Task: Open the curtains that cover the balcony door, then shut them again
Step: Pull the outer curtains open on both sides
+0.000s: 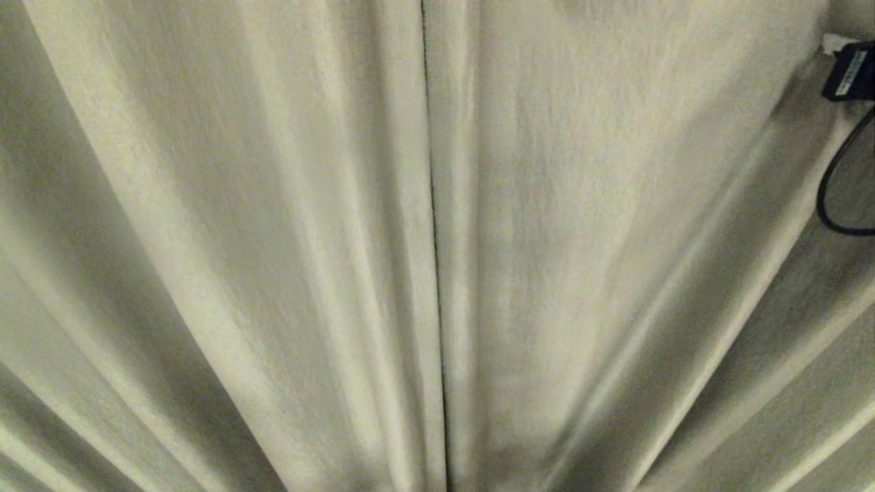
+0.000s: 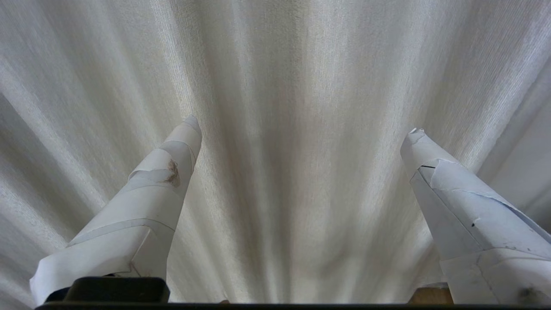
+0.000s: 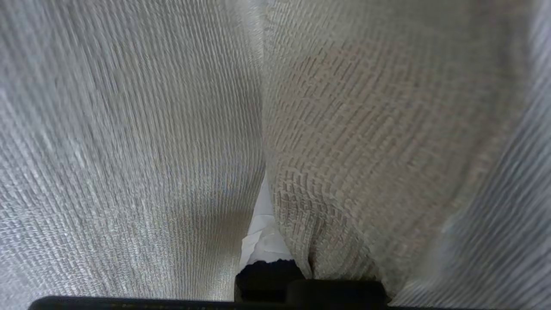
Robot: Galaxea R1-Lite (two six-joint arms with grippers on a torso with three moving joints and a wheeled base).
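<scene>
Right hand [image 3: 264, 232]: clenched on the curtains [image 1: 287, 225], its white-taped fingers [image 3: 263, 239] all but buried between two folds of grainy weave; in the head view only a dark part of the arm [image 1: 851, 68] and a looping black cable [image 1: 830, 198] show, at 2 o'clock. Left hand [image 2: 301, 129]: released, taped fingers spread wide, close before the pleats. Curtains: cream-white, filling every view, two panels meeting at a thin dark vertical seam [image 1: 434, 239] running 12 to 6 o'clock.

A sliver of warm brown wooden floor [image 2: 430, 296] shows low at about five o'clock in the left wrist view. Soft, even light, with gentle shadows.
</scene>
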